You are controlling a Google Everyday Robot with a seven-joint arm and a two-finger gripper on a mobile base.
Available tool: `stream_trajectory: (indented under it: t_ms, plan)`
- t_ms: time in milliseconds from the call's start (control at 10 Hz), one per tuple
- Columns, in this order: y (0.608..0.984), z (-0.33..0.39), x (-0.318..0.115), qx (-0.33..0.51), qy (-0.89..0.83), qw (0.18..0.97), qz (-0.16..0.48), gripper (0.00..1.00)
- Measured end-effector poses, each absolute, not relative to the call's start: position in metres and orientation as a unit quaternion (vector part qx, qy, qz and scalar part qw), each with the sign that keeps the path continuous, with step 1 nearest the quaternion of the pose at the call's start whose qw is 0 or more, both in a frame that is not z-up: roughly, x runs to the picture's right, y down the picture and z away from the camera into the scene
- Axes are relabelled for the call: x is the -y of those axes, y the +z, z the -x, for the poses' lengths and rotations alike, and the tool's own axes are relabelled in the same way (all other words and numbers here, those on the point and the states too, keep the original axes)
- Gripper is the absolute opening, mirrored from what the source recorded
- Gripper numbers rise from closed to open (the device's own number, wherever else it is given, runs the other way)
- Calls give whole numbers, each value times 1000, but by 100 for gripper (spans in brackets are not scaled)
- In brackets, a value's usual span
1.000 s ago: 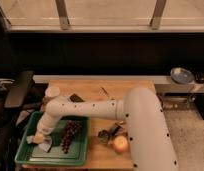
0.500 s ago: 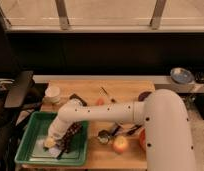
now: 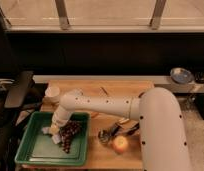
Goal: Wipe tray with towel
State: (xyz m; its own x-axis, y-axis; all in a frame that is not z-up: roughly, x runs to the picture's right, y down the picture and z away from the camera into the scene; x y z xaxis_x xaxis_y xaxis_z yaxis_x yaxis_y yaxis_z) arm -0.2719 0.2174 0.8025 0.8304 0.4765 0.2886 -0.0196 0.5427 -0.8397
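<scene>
Gripper (image 3: 56,131): inside tray (image 3: 30,150), left-centre; jaws: cannot tell | towel (image 3: 49,131): beneath it | advice: press flat, sweep bare floor, avoid grapes (image 3: 69,134).

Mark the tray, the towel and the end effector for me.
tray (image 3: 37,149), camera view, bare green floor.
towel (image 3: 48,131), camera view, pale cloth's visible left part.
end effector (image 3: 60,132), camera view, arm tip inside tray.

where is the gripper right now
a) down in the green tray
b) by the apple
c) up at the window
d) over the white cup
a: the gripper is down inside the tray, at the pale towel near its upper middle, away from the cup and the apple.
</scene>
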Motion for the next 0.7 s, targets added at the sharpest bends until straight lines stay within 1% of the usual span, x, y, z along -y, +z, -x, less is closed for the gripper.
stream_trajectory:
  t_ms: [200,400,500,700]
  plan:
    - [813,299,-210,262,129,840,458,0]
    - [814,322,-218,271,113,835,466,0]
    - [797,336,-243,282,101,826,477,0]
    - [773,334,-271,284,99,820,487,0]
